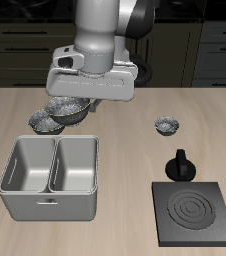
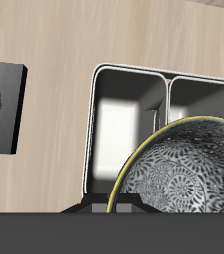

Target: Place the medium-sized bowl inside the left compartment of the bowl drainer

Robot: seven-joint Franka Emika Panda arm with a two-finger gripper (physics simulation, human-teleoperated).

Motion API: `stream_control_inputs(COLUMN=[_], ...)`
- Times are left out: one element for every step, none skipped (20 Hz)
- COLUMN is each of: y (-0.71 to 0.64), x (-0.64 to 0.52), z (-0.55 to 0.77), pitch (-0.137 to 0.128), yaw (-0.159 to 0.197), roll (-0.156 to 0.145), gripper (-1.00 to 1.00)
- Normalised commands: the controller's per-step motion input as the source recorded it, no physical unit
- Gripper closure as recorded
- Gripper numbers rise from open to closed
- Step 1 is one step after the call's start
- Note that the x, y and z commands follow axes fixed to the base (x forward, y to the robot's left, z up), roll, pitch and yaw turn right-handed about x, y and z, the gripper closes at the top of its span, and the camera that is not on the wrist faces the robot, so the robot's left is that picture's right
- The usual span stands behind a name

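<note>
Exterior view: the tool [image 1: 77,103], closed on the medium-sized bowl [image 1: 68,108], holds it above the counter [image 1: 125,130] just behind the bowl drainer [image 1: 51,205], mid-carry; next it likely needs moving over the right compartment and lowering.

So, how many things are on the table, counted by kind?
Silver bowls: 3
Bowl drainer: 1
Stove plate: 1
Black knob: 1
Total: 6
</note>
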Motion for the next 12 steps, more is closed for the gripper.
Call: stream_control_inputs(y=[0.29, 0.23, 0.23, 0.24, 0.18, 0.2, -0.01, 0.05, 0.03, 0.1, 0.07, 0.0], x=[0.05, -0.02, -0.09, 0.22, 0.05, -0.08, 0.03, 0.04, 0.07, -0.15, 0.11, 0.06], z=[-0.32, -0.3, -0.15, -0.51, -0.37, -0.29, -0.4, -0.38, -0.38, -0.3, -0.52, -0.23], pitch=[0.038, 0.071, 0.01, 0.044, 0.056, 0.017, 0.054, 0.047, 0.029, 0.043, 0.051, 0.017], yaw=[0.003, -0.093, -0.006, 0.02, -0.037, 0.012, -0.054, -0.058, 0.025, -0.017, -0.008, 0.036], roll=[0.034, 0.036, 0.039, 0.029, 0.0, 0.051, -0.027, 0.011, 0.012, 0.006, 0.026, -0.002], gripper=[1.0, 1.0, 1.0, 1.0, 1.0, 1.0, 1.0, 1.0, 1.0, 1.0, 1.0, 1.0])
